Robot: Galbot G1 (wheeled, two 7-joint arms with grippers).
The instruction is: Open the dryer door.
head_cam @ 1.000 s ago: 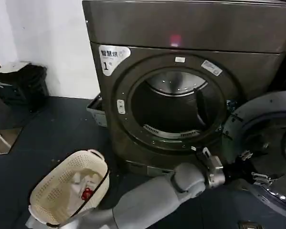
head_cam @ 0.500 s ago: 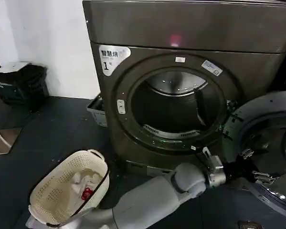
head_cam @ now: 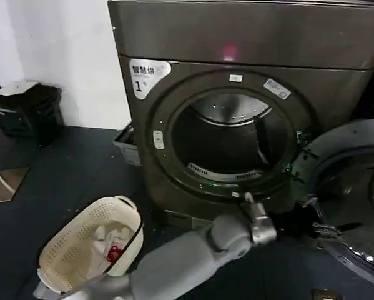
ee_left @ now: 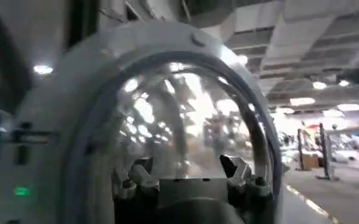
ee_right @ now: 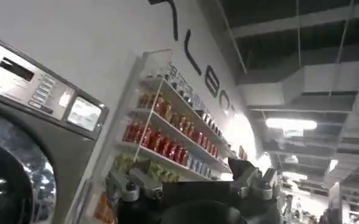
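A laundry basket point(head_cam: 93, 244) lies on the floor at the left. The dryer point(head_cam: 236, 94) stands with its drum exposed. The left tool point(head_cam: 318, 222), fingers spread and gripping nothing, reaches rightward to the inner face of the dryer door point(head_cam: 352, 187), which is swung wide to the right. The left arm is nearer. The right tool point(ee_right: 191, 185) is also released, facing shelves of drinks.

Open dryer door point(head_cam: 355, 187) right of dryer point(head_cam: 236, 112)

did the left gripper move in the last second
Yes. The left gripper has pulled back leftward from the dryer door, toward the dryer front.
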